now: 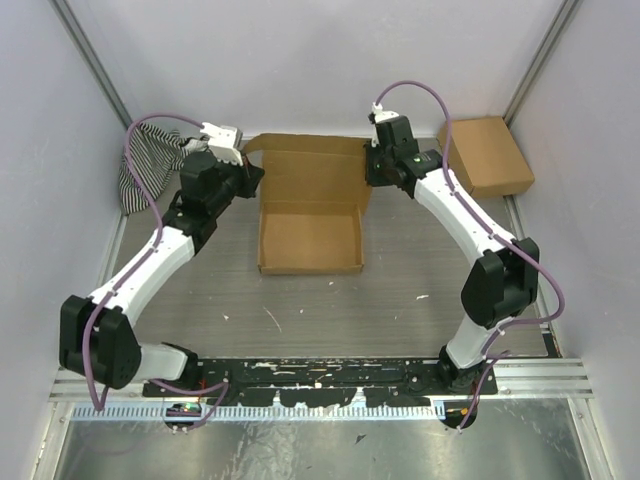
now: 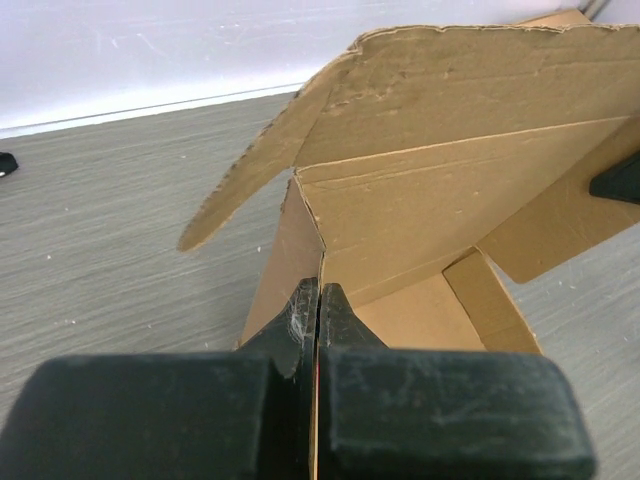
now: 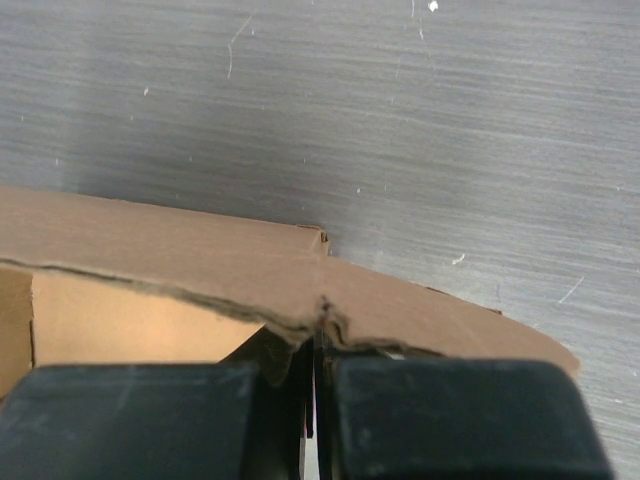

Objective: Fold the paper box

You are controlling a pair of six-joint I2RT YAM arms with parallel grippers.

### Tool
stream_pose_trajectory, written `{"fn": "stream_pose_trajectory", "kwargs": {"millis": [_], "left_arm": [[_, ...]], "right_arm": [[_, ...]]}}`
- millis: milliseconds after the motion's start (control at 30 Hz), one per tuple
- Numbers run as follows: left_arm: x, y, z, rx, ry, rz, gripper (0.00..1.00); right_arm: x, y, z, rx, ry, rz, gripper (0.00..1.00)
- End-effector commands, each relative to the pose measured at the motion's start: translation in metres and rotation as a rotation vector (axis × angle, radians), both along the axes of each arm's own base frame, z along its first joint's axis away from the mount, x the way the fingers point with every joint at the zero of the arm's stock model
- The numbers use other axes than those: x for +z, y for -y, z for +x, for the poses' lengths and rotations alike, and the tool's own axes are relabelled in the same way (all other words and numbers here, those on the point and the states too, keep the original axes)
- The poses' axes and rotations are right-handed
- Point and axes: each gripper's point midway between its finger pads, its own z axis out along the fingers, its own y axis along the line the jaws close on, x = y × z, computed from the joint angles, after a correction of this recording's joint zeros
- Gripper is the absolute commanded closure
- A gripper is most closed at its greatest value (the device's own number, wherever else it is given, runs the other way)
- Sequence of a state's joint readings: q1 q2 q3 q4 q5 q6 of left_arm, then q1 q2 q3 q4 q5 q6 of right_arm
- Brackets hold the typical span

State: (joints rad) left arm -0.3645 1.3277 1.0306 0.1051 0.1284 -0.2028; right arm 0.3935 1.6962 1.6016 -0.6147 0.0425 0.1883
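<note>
While pinched from both sides, paper box [image 1: 310, 238] sits at middle of tabletop [image 1: 400, 300], tray formed, lid panel raised behind | left end effector [image 2: 318, 300] clamped on left rear wall edge | right end effector [image 3: 322, 330] clamped on lid's flap edge | judged light, thin, stiff only between creases, edges tear easily; best held near fold lines

The left arm [image 1: 150, 265] is stretching forward and angling inward, elbow out wide, and the left tool [image 2: 318, 295] is squeezing its fingers [image 2: 342, 322] together on a wall of the paper box [image 2: 420, 200]. The right arm [image 1: 460, 215] is mirroring that reach from the other side, the right tool [image 3: 322, 338] pinching the box's edge, fingers apparently fully closed on it, wrist pitching down.
</note>
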Motion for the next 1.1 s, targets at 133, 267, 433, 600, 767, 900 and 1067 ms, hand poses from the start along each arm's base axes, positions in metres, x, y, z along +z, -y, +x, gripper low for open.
{"fn": "stream_pose_trajectory", "kwargs": {"millis": [133, 267, 433, 600, 767, 900, 1067], "left_arm": [[0.009, 0.015, 0.032, 0.009, 0.048, -0.034, 1.00], [0.004, 0.017, 0.038, 0.015, 0.040, -0.034, 1.00], [-0.008, 0.017, 0.034, 0.009, 0.013, -0.030, 1.00], [-0.025, 0.018, 0.022, -0.001, -0.022, -0.018, 1.00], [-0.043, 0.020, 0.006, -0.005, -0.071, -0.006, 0.99], [-0.052, 0.015, -0.008, 0.016, -0.094, 0.011, 0.99], [-0.065, 0.004, -0.029, 0.048, -0.141, 0.009, 0.81]], "right_arm": [[0.052, -0.025, 0.044, -0.099, 0.298, 0.026, 0.99], [0.058, -0.017, 0.055, -0.156, 0.369, -0.017, 0.99], [0.050, -0.012, 0.053, -0.168, 0.416, -0.054, 0.99], [0.021, -0.004, 0.039, -0.187, 0.393, -0.081, 0.99], [-0.011, 0.007, 0.019, -0.214, 0.326, -0.085, 0.99], [-0.031, 0.008, -0.001, -0.200, 0.262, -0.059, 0.98], [-0.041, 0.003, -0.029, -0.175, 0.207, -0.046, 0.88]]}}
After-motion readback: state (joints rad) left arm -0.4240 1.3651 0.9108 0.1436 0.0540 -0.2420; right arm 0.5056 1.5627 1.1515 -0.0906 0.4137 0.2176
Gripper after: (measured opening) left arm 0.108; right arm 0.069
